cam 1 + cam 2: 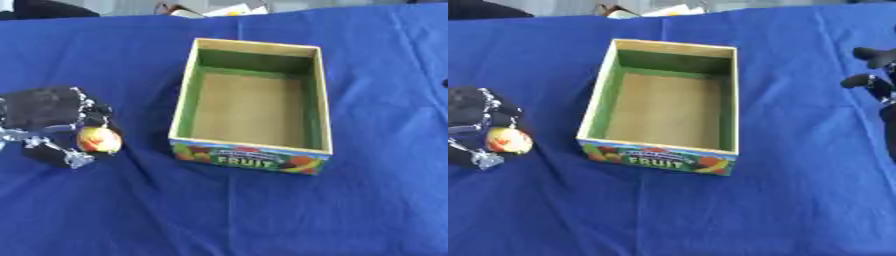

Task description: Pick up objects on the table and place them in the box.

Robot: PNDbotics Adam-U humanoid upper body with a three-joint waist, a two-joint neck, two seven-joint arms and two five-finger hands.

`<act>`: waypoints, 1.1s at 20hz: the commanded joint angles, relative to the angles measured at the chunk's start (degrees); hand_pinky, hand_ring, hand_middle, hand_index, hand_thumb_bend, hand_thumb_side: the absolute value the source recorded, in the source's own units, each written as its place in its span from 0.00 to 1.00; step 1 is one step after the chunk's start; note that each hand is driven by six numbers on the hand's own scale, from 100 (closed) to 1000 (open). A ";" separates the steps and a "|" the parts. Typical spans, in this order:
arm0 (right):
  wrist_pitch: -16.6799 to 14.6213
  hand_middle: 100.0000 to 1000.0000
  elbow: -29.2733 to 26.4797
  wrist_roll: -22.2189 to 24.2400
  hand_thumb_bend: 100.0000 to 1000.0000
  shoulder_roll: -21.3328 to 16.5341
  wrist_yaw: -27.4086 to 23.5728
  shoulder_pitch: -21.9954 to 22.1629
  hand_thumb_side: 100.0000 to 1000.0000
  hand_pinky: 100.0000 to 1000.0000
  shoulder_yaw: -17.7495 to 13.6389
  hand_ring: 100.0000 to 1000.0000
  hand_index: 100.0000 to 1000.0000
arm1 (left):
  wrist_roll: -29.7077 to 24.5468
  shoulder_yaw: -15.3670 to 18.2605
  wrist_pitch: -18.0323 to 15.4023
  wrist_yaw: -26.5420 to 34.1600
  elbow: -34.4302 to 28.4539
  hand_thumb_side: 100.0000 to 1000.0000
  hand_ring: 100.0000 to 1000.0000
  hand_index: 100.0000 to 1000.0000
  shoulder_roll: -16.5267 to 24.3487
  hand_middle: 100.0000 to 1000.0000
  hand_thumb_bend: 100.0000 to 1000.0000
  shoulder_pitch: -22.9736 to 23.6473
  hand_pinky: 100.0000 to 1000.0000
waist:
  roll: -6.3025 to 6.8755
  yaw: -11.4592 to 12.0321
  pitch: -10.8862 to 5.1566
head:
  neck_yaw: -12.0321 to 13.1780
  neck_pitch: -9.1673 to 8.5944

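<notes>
Left of the box (322,100), left hand (48,107) with fingers curled round a yellow-red fruit (98,139); right hand (877,75) fingers relaxed.

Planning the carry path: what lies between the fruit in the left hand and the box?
Only bare blue cloth between the fruit, held in the left hand, and the box, clearest in the left eye view.

The left robot hand (54,120) is sitting low at the view's left side, its fingers and thumb curling round a small rounded thing. The right robot hand (874,80) is showing at the right edge, fingers relaxed.
</notes>
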 commanded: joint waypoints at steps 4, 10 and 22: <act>-0.06 0.47 -1.15 -0.09 0.00 -0.97 -0.36 -0.51 1.00 0.51 -0.27 0.75 0.82 | -7.66 2.62 -6.05 5.37 -2.91 0.17 0.43 0.71 2.20 0.47 0.00 -2.17 0.22 | 0.03 0.15 -1.27 | -0.24 -0.49; -0.02 0.47 -1.15 -0.13 0.00 -0.97 -0.41 -0.48 1.00 0.51 -0.26 0.75 0.82 | -9.89 3.46 -5.35 8.10 -2.99 0.20 0.46 0.72 1.92 0.51 0.00 -2.92 0.25 | 0.04 0.11 -1.30 | -0.17 -0.66; 0.10 0.47 -1.15 -0.38 0.00 -0.85 -0.29 -0.34 1.00 0.51 -0.23 0.75 0.83 | -13.17 4.43 -4.57 15.16 -3.35 0.16 0.42 0.68 -0.11 0.46 0.00 -6.49 0.21 | 0.00 -0.03 -1.38 | -0.14 -1.01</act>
